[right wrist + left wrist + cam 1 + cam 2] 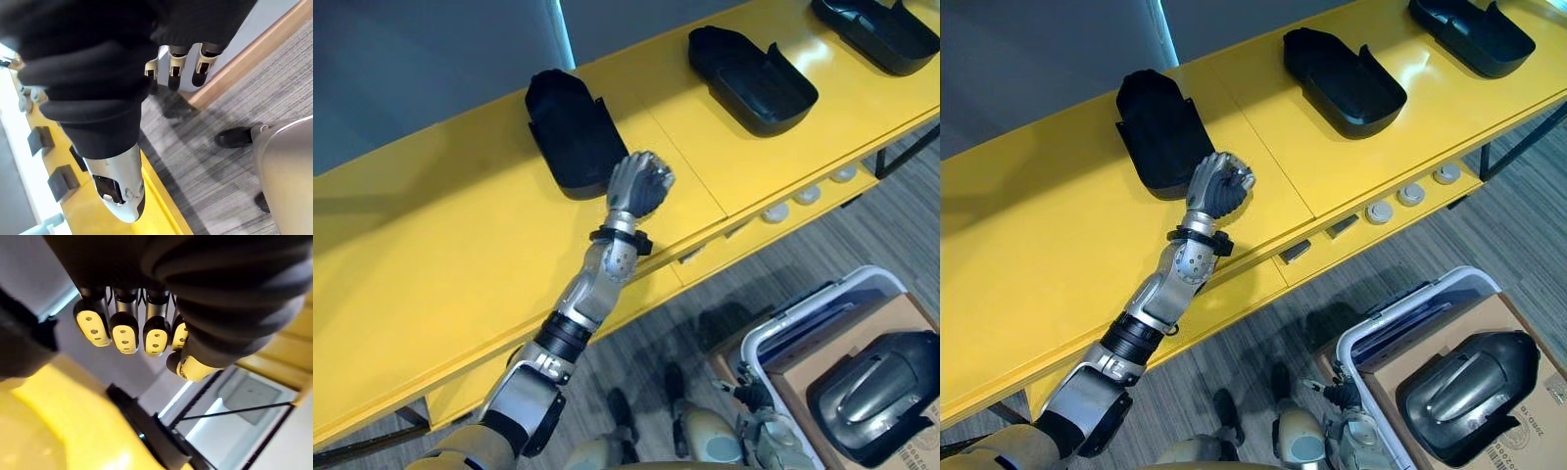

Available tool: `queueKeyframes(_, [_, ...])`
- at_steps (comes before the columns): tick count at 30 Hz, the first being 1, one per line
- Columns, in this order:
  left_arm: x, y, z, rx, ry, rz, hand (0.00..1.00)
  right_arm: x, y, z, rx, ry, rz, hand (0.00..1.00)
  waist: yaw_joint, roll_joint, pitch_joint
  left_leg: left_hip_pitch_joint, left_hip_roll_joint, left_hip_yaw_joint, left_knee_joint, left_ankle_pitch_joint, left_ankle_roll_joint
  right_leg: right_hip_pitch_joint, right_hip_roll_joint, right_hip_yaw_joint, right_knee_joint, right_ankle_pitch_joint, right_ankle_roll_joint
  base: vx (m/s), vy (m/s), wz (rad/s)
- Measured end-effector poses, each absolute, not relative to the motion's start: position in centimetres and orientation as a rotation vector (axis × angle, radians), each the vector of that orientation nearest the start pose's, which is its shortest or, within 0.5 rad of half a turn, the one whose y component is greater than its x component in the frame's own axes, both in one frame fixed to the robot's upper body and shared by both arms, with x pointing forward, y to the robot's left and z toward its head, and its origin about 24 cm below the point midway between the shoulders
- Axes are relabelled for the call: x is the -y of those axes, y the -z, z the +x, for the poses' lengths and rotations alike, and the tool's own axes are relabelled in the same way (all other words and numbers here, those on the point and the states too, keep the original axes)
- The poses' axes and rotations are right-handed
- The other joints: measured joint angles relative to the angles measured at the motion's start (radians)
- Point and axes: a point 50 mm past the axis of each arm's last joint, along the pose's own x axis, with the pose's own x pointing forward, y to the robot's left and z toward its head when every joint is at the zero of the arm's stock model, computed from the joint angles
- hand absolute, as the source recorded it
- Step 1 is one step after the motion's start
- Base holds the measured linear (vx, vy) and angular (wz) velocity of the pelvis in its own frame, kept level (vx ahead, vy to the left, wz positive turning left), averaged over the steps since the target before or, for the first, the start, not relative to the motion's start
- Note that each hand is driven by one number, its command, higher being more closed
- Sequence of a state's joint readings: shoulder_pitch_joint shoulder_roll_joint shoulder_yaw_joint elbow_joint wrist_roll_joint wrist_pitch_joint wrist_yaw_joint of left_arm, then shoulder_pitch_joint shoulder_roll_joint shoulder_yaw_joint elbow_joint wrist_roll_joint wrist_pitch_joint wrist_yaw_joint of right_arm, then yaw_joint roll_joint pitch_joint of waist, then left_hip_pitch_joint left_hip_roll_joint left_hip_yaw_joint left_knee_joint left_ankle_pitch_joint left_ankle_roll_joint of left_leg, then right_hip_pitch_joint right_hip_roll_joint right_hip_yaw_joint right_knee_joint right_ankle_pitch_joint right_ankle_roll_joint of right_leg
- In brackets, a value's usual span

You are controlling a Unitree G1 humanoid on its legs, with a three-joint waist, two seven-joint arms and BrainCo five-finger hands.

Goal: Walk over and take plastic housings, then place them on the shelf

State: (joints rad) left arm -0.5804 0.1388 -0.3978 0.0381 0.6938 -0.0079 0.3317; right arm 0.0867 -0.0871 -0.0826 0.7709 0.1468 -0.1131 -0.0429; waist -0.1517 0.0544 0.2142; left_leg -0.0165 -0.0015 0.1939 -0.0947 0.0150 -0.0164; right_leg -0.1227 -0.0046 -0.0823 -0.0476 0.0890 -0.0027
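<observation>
Three black plastic housings lie on the yellow shelf (431,245): one at the left (570,132), one in the middle (752,78), one at the far right (881,29). My left hand (639,184) is raised over the shelf beside the near right corner of the left housing, fingers curled into a fist. The left wrist view shows those fingers (124,333) folded in with nothing in them and the housing (19,342) dark beside them. My right hand (171,68) hangs low over the floor, fingers relaxed and holding nothing. Another dark housing (876,397) rests in a bin.
A white-rimmed bin (803,308) with cardboard inside stands on the grey carpet at the lower right. Under the shelf top, a lower yellow ledge carries small round white parts (808,194). A bare stretch of shelf lies to the left of the left housing.
</observation>
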Motion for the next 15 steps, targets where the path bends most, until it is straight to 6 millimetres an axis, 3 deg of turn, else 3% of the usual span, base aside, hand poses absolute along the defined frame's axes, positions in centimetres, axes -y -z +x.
queueKeyframes(4, [-6.7,-19.6,28.0,0.877,-0.036,0.716,1.00,20.1,12.3,15.2,-0.740,0.240,0.064,0.00,0.005,0.000,-0.001,0.018,-0.002,-0.035,0.000,0.000,0.000,0.034,-0.005,-0.030,-0.009,0.000,0.000,-0.02,0.019,0.25])
queueKeyframes(7, [-10.5,-20.1,25.6,0.894,-0.178,0.594,1.00,20.1,12.6,14.9,-0.760,0.241,0.063,0.00,0.026,0.003,-0.002,0.029,-0.002,-0.047,0.000,0.000,0.000,0.051,-0.005,-0.041,-0.014,-0.001,0.000,-0.02,0.008,0.12])
queueKeyframes(9, [-14.9,-19.7,23.6,0.856,-0.356,0.500,1.00,20.2,12.9,14.5,-0.778,0.242,0.063,0.00,0.036,0.006,-0.006,0.033,-0.001,-0.058,0.000,0.000,0.000,0.064,-0.004,-0.052,-0.022,0.000,0.000,-0.02,0.003,0.14])
queueKeyframes(10, [-16.1,-19.3,23.1,0.832,-0.406,0.483,1.00,20.2,12.9,14.4,-0.781,0.244,0.063,0.00,0.043,0.007,-0.008,0.034,0.000,-0.058,0.000,0.000,0.000,0.066,-0.004,-0.053,-0.023,0.000,-0.001,-0.01,0.004,0.08])
queueKeyframes(12, [-20.0,-17.1,21.5,0.702,-0.574,0.408,1.00,20.4,13.1,13.7,-0.797,0.257,0.067,0.00,0.070,0.010,-0.021,0.042,0.002,-0.062,0.000,0.000,0.000,0.077,-0.002,-0.056,-0.025,-0.001,-0.001,0.00,0.007,0.04])
queueKeyframes(13, [-22.3,-14.9,20.1,0.584,-0.678,0.358,1.00,20.6,13.2,13.2,-0.807,0.273,0.075,0.00,0.086,0.007,-0.031,0.052,0.003,-0.062,0.000,0.000,-0.001,0.089,-0.001,-0.058,-0.025,-0.005,-0.004,0.01,0.008,0.09])
queueKeyframes(15, [-23.9,-12.8,18.8,0.475,-0.753,0.308,1.00,20.7,13.3,12.9,-0.814,0.280,0.077,0.00,0.101,0.002,-0.043,0.051,0.005,-0.066,0.000,-0.003,-0.002,0.099,-0.001,-0.070,-0.024,-0.011,-0.005,-0.01,0.009,0.17])
